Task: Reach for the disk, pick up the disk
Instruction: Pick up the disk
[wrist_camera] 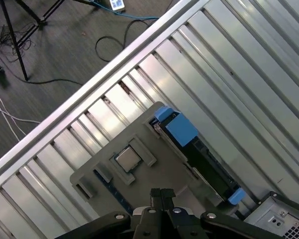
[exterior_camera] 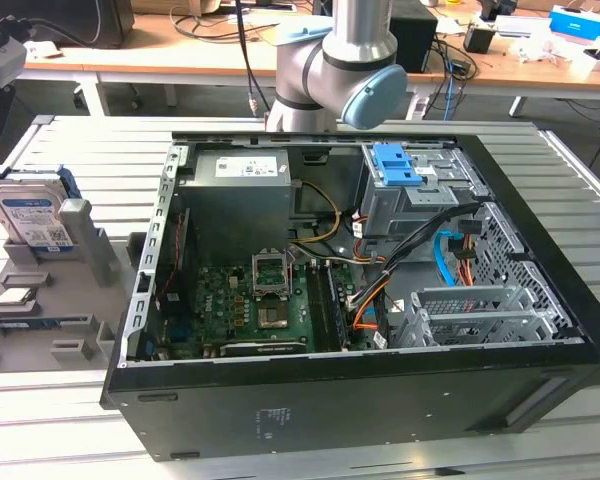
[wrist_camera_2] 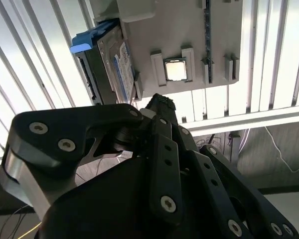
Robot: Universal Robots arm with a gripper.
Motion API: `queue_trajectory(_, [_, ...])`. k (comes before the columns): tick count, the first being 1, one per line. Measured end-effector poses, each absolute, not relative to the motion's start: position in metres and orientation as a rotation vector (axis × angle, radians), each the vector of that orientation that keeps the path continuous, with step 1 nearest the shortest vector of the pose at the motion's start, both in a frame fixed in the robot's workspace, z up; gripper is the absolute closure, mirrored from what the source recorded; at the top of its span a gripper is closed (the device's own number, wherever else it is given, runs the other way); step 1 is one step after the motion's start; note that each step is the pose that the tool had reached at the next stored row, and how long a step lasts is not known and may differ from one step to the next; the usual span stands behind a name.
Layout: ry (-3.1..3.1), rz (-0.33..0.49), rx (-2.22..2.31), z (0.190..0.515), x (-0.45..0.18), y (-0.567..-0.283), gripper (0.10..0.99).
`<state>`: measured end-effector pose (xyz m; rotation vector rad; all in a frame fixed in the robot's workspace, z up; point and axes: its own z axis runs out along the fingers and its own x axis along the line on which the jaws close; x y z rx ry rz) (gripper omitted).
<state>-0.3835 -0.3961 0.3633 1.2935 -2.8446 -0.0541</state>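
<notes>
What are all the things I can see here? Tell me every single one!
disk: one, silver-grey with a white-and-blue label, standing upright in the holder at the exterior view's left.
holder: one, grey, on the table beside the computer case.
chip: one, small silver square, lying in a slot of the holder.
computer case: one, black, open, in the middle of the table.
bracket: one, blue, inside the case.
circuit board: one, green, on the case floor.
table: one, silver slats, under everything.
arm: one, grey with a blue cap, behind the case.
gripper: one, black, shut and holding nothing, over the holder, not touching the disk.
</notes>
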Motion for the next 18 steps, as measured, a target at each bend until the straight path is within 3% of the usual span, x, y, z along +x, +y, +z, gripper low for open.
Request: queue_trajectory(18, [-2.743, -0.052, 1.492, 0.3633, -0.3835, -0.3961, 0.980])
